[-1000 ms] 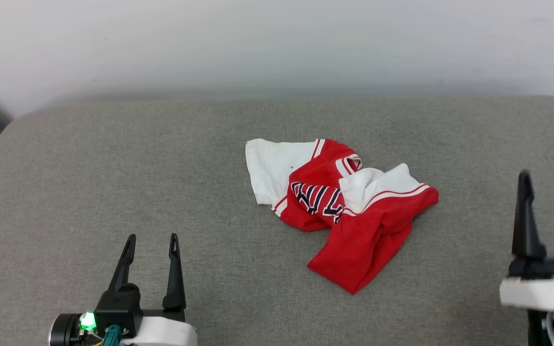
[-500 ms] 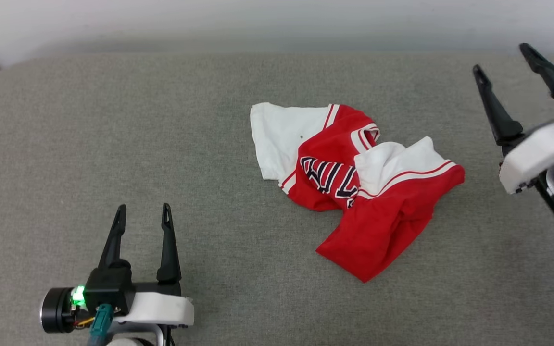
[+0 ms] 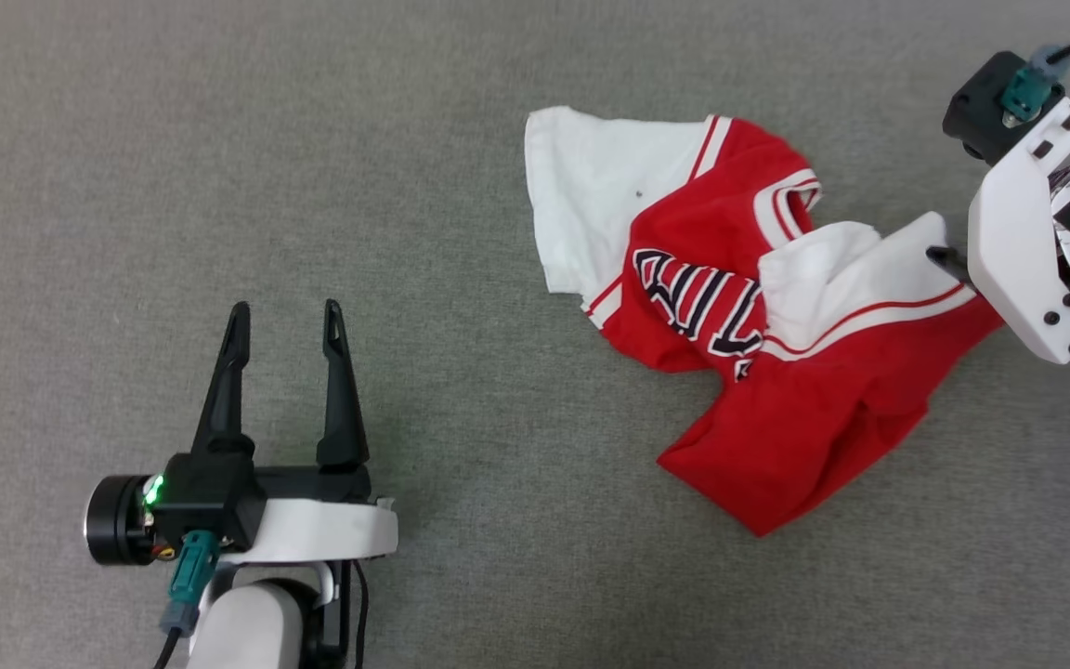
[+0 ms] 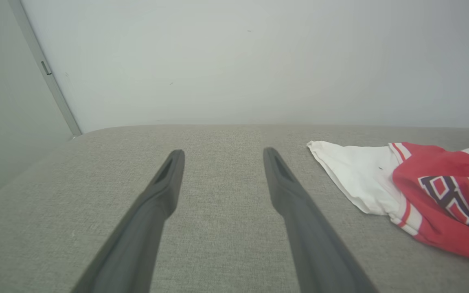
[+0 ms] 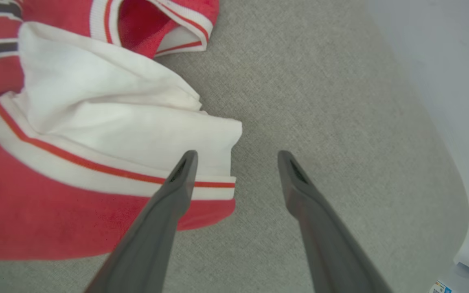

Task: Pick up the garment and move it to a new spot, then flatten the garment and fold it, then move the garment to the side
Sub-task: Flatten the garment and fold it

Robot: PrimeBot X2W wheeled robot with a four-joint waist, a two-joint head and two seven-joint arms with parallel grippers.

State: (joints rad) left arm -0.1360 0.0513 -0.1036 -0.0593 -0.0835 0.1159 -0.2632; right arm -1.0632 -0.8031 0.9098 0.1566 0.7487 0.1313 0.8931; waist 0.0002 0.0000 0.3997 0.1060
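1. Garment (image 3: pixel 758 325): a crumpled red jersey T-shirt lies on the right half of the grey cushion (image 3: pixel 219 139), well apart from its left edge.
2. Its long axis runs on a diagonal, from a flat white sleeve (image 3: pixel 591 195) at the far left end to a pointed red hem corner (image 3: pixel 758 525) at the near right end.
3. The striped neck opening (image 3: pixel 788 200) faces the far side, and the black lettering (image 3: pixel 698 302) sits tilted in the middle folds.
4. A second white sleeve with striped trim (image 3: pixel 855 283) is bunched on top at the heap's right side.
5. The left gripper (image 3: pixel 286 307) hovers over bare cushion at the near left, fingers spread and empty, pointing towards the far edge.
6. The right gripper (image 5: pixel 237 156) has its fingers spread astride the trimmed sleeve's edge, one above the cloth and one above the cushion. Contact cannot be told, and nothing is pinched.
7. Since a second ago the head camera has tipped down. The heap keeps its shape.
8. The right gripper has swung from the near right, fingers pointing away, to the heap's right side. The left one has moved only a little.
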